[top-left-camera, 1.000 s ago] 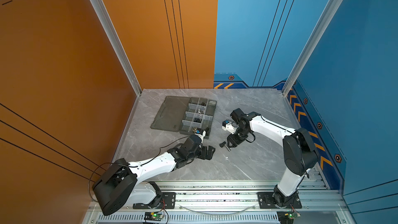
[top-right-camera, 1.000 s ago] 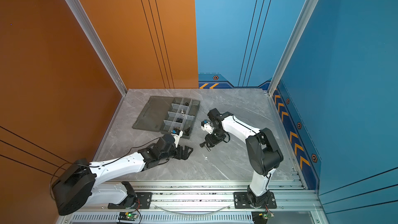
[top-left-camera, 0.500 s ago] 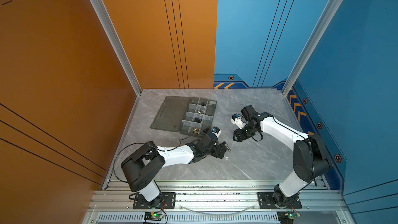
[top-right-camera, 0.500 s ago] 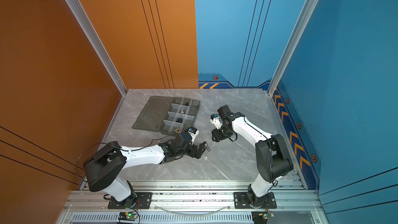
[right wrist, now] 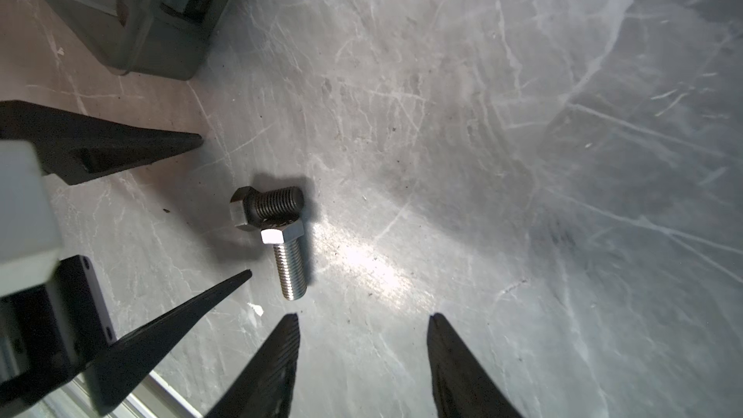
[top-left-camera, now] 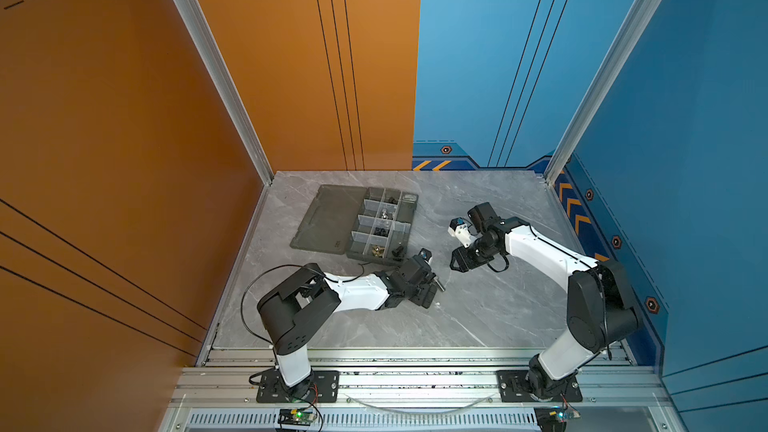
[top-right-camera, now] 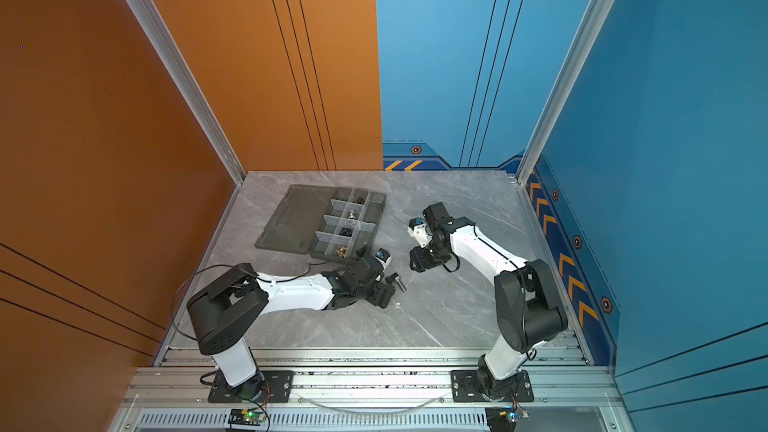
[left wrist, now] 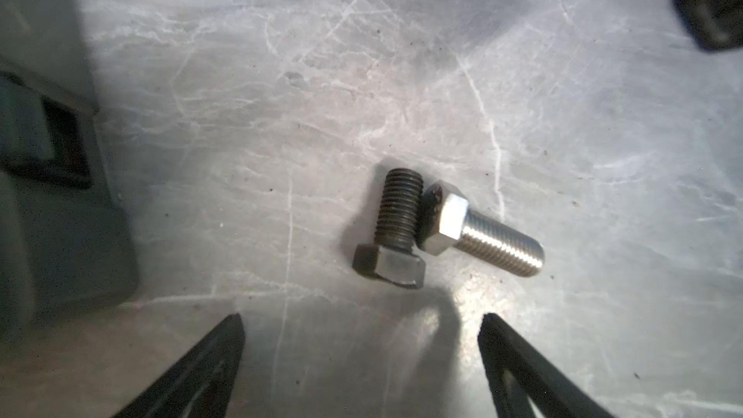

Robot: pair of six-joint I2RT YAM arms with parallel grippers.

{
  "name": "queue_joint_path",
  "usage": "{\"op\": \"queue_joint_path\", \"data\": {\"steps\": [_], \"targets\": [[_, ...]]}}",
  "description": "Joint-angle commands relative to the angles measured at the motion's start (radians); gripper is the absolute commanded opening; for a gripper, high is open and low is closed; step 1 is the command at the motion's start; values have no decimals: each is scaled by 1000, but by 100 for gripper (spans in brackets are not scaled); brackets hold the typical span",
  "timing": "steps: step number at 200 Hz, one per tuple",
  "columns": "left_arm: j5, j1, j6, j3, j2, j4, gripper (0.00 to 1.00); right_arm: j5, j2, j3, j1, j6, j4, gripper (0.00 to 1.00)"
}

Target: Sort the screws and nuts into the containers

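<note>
Since a second ago, the left gripper [top-left-camera: 431, 293] has been swung right from the near edge of the organizer tray [top-left-camera: 409, 222] and the right gripper [top-left-camera: 459, 263] drawn back slightly to the right, open table [top-left-camera: 478, 317] being left around them in both top views. In the left wrist view, the left jaws are seen spread wide and empty, the black screw [left wrist: 396, 227] and silver screw [left wrist: 494, 241] lying touching just beyond the tips, right of the tray's corner. In the right wrist view, the right jaws are shown partly spread, nothing held.

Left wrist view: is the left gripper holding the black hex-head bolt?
No, the black hex-head bolt lies on the grey table, beyond the open fingers of the left gripper.
</note>
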Motion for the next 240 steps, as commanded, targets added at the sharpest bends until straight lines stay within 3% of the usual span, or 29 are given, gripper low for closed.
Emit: {"op": "queue_joint_path", "data": {"steps": [1,35,160,240], "targets": [[-30,-3,44,28,22,-62,94,-33,-13,-14,-5,11,5,54],[17,11,49,12,11,-48,94,-34,7,-19,31,1,2,54],[67,41,35,-65,-35,-8,95,147,113,-41,228,81,87,54],[61,38,34,-65,-26,11,95,292,164,-26,239,104,68,55]]}}
